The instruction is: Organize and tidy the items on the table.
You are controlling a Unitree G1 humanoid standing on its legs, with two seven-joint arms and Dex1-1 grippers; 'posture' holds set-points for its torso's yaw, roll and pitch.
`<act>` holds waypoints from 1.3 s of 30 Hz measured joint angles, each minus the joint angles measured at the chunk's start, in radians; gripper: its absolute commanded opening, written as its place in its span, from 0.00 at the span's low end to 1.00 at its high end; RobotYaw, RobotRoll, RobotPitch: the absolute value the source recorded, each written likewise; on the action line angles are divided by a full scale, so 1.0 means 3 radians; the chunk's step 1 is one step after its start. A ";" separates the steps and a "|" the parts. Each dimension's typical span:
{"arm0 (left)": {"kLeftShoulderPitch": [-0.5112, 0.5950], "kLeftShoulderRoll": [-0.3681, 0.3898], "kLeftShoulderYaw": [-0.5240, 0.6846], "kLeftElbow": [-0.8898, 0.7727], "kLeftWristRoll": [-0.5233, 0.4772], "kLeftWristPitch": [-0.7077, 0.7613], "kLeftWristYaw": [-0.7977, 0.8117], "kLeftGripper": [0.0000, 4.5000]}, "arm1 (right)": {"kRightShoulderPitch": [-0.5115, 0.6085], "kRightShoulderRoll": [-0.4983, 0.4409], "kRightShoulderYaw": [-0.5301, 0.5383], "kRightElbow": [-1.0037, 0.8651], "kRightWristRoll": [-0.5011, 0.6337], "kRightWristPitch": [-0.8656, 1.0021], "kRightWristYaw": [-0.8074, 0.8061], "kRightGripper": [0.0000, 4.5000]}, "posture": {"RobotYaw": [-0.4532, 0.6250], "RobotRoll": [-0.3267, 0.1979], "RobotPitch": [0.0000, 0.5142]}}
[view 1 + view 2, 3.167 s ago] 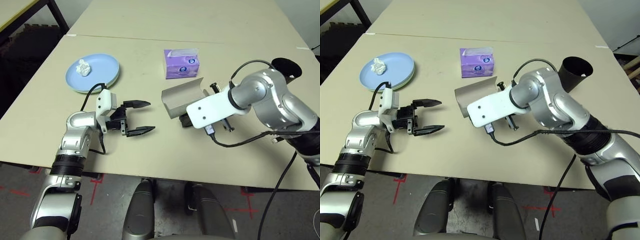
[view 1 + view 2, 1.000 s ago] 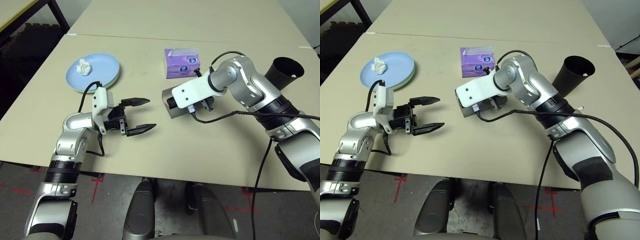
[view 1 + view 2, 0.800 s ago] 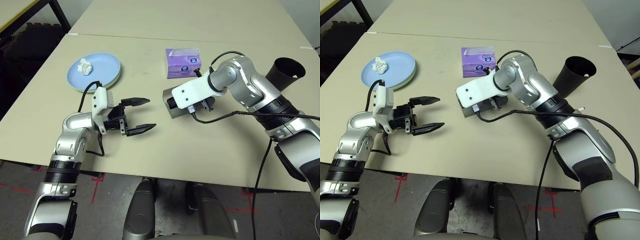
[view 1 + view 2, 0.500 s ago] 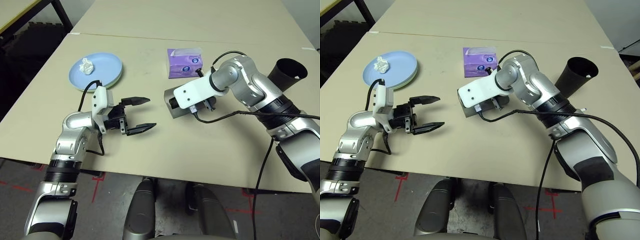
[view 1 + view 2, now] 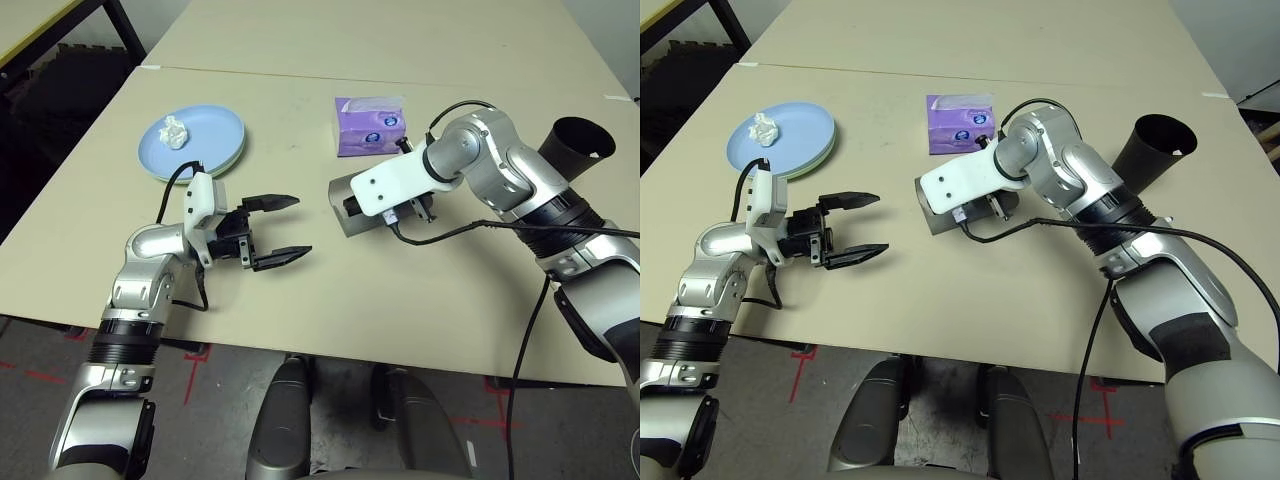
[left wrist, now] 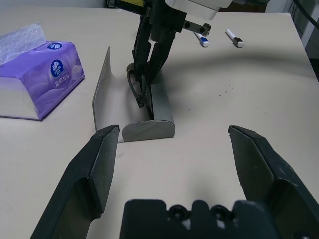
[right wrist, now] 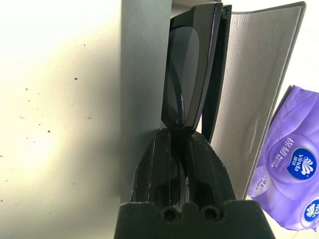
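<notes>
The black sunglasses [image 7: 187, 74] stand on edge inside the open grey glasses case [image 6: 112, 102], which lies between the table's near edge and the seam across its top. The right gripper [image 7: 179, 132] reaches into the case, its 2 fingertips closed on the sunglasses' frame. The purple tissue box [image 5: 370, 130] sits near the case, farther from the near edge of the table [image 5: 330, 300]. 2 pens [image 6: 202, 40] lie beyond the right gripper in the left wrist view, apart from each other. The left gripper [image 5: 304, 224] hangs between the case and the table's left edge, its 2 fingers spread wide with nothing between them. Near that left edge are 2 stacked plates: the light blue plate [image 5: 210, 130], bearing 1 crumpled tissue wad [image 5: 173, 132], on the pale green plate [image 5: 818, 167]. Toward the right edge stands 1 black cup [image 5: 1155, 150].
</notes>
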 measured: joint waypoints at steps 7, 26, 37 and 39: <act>-0.0011 -0.0001 0.0000 0.0021 0.0001 0.0000 0.0002 1.00 | -0.0001 -0.0001 -0.0002 -0.0030 0.0013 0.0029 0.0076 0.39 | 0.69 0.62 0.39; -0.0110 -0.0016 0.0000 0.0085 0.0001 -0.0024 0.0022 1.00 | -0.0041 -0.0003 -0.0067 -0.0050 0.0031 0.0054 0.0134 0.99 | 0.68 0.62 0.39; -0.0109 -0.0017 0.0000 0.0132 0.0003 -0.0039 0.0025 1.00 | -0.0315 0.0228 -0.0068 0.0468 0.0028 0.0043 -0.0218 0.99 | 0.68 0.62 0.39; -0.0109 -0.0017 0.0000 0.0133 0.0003 -0.0041 0.0026 1.00 | -0.0381 0.0245 -0.0077 0.0529 0.0037 0.0037 -0.0281 0.99 | 0.68 0.62 0.39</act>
